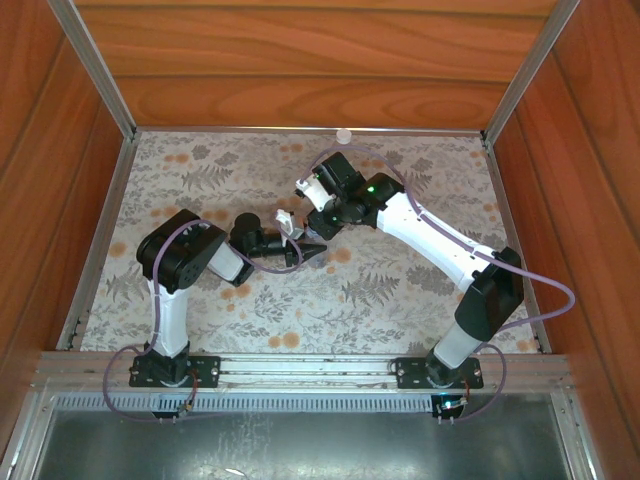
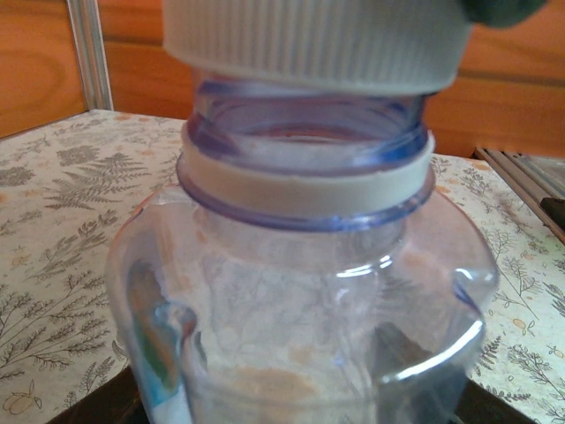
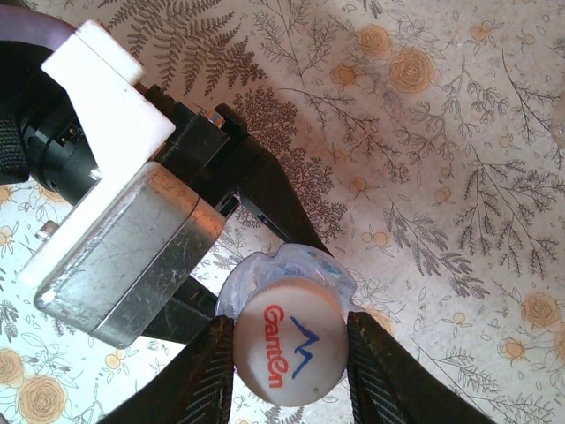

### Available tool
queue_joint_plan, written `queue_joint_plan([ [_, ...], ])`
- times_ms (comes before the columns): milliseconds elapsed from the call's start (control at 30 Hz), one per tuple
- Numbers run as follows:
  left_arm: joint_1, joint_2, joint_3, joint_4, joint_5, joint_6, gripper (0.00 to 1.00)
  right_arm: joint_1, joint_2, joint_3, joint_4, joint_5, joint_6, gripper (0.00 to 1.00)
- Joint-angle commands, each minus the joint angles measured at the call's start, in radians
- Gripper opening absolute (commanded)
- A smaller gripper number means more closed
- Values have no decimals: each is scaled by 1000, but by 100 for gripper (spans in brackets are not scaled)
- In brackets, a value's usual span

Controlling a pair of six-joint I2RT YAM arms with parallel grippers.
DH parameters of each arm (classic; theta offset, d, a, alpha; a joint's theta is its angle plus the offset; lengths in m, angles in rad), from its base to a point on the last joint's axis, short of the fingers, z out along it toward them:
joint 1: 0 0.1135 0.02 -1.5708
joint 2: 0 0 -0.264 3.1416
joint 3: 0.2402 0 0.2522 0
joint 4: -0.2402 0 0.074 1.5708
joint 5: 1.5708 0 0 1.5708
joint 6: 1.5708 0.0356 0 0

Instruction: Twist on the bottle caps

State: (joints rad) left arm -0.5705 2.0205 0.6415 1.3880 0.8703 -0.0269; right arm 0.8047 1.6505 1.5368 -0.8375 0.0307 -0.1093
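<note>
The bluish-lilac bottle (image 2: pixel 300 291) stands upright, close up in the left wrist view, with no label. My left gripper (image 1: pixel 312 248) is shut on its body, its dark fingers (image 3: pixel 265 199) reaching past either side of it. The opaque white cap (image 3: pixel 290 353), printed with red and blue, sits on top of the bottle's neck. My right gripper (image 3: pixel 290 375) is shut on that cap from above. From the side the ribbed cap (image 2: pixel 313 44) rests on the upper threads, with the threads and the white neck ring (image 2: pixel 305 181) showing below it. The labelled bottle is out of view.
A small pale round thing (image 1: pixel 343 135) lies at the table's far edge. The floral tablecloth (image 1: pixel 400 290) spreads around both arms. Wooden walls and metal rails (image 1: pixel 100 90) close in the table on three sides.
</note>
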Motion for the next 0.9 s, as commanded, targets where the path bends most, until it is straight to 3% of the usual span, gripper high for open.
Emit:
queue_joint_plan([
  [0, 2, 10, 17, 6, 14, -10, 50, 7, 3, 22, -44, -12, 21, 39],
  [300, 2, 9, 16, 6, 16, -9, 50, 5, 4, 46, -46, -16, 38, 56],
  [500, 3, 10, 17, 6, 15, -7, 50, 5, -14, 54, -39, 6, 66, 76],
  [600, 2, 11, 16, 5, 14, -8, 50, -3, -45, 54, -11, -18, 128, 75],
  [767, 2, 10, 17, 5, 14, -7, 50, -46, -58, 41, 32, -120, 227, 61],
  [867, 2, 8, 15, 5, 15, -7, 50, -67, -41, 41, 19, -115, 235, 51],
])
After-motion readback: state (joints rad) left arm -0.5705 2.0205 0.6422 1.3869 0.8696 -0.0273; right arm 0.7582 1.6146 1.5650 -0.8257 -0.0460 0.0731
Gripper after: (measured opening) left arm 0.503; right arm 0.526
